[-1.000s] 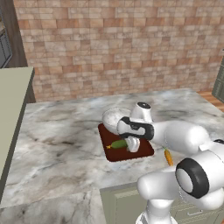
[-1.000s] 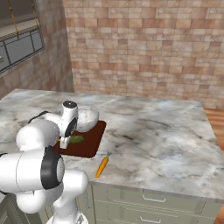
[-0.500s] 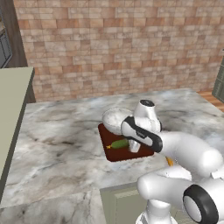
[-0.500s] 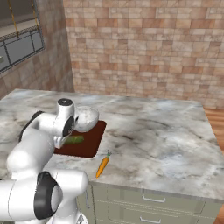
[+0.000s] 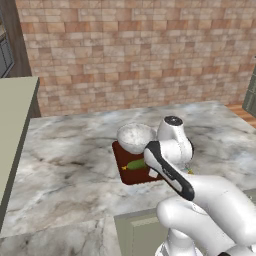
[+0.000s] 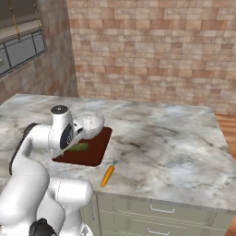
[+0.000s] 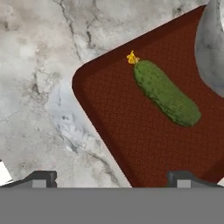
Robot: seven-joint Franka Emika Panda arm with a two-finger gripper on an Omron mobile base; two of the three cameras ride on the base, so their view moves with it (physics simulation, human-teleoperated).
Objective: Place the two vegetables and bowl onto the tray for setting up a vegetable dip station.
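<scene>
Gripper (image 7: 111, 178) spread wide, holding nothing, hovering over tray (image 7: 131, 144) near edge. Cucumber (image 7: 165, 93) lies on tray beside bowl (image 5: 135, 138) at its far end. Carrot (image 6: 108, 175) sits on counter (image 6: 175, 147), right of tray.

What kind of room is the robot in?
It looks like a kitchen. A marble countertop sits on cabinet drawers against a brick wall. On the counter lie a brown tray holding a cucumber and bowl, with a carrot beside it.
</scene>
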